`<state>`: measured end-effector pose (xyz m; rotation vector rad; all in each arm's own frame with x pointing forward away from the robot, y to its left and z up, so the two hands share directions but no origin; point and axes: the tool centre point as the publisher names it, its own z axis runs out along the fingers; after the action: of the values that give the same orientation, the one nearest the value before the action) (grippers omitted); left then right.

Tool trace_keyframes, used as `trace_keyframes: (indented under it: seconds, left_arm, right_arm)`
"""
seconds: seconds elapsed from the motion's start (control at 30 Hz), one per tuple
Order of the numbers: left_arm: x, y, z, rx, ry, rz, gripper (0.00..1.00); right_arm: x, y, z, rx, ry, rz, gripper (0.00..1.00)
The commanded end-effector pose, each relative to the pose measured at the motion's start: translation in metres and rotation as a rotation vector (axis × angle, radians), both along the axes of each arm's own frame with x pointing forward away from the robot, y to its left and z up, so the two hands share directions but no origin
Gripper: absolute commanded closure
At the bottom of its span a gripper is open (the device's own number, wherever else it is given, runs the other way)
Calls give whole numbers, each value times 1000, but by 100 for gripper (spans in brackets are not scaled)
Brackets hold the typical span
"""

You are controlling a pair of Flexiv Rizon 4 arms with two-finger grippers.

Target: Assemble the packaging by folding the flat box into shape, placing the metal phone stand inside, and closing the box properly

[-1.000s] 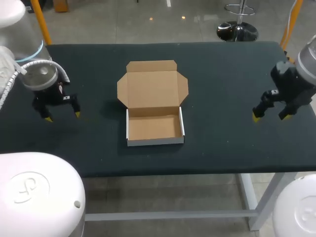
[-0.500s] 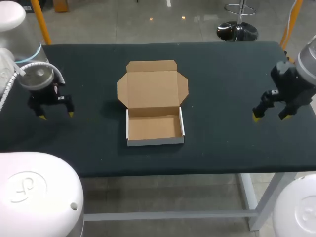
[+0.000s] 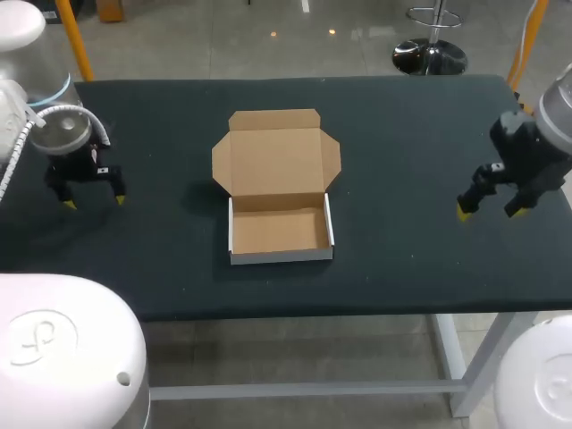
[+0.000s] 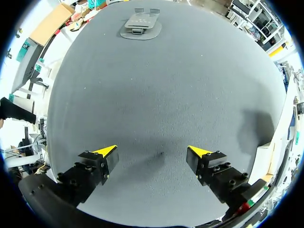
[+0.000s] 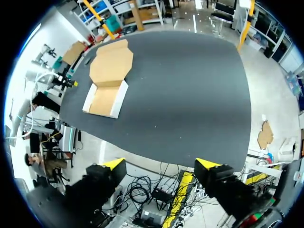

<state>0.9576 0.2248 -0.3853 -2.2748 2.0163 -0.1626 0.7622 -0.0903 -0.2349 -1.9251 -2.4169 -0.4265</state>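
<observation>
The left hand (image 3: 94,201), fingers apart and empty, had drawn back from the open folded box (image 3: 279,210) in the middle of the bench (image 3: 402,134). The right hand (image 3: 490,210), apart too, stayed. The grey phone stand (image 4: 140,24), well ahead of the left hand, seemed next.

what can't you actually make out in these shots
- metal phone stand: left wrist view, far ahead of the left gripper, too small for detail; not seen in the head view.
- box: plain in the head view, but in the left wrist view only a sliver shows, cut by the black rim.
</observation>
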Motion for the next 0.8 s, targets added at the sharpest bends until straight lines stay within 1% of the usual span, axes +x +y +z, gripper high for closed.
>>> trace_keyframes:
  seconds: [0.03, 0.2, 0.3, 0.47, 0.6, 0.8]
  left_arm:
    - [17, 5, -6, 4, 26, -6, 0]
    - [29, 9, -6, 9, 20, -15, 0]
    - [37, 12, -8, 2, 15, -15, 0]
    - [50, 17, -12, 10, 19, -16, 0]
    - [56, 22, -13, 11, 23, 0, 0]
    - [58, 24, -12, 18, 30, 13, 0]
  right_arm:
    - [0, 0, 3, -2, 5, 1, 0]
    - [0, 0, 3, -2, 5, 1, 0]
    - [0, 0, 3, -2, 5, 1, 0]
    - [0, 0, 3, -2, 5, 1, 0]
    - [0, 0, 3, -2, 5, 1, 0]
    - [0, 0, 3, -2, 5, 1, 0]
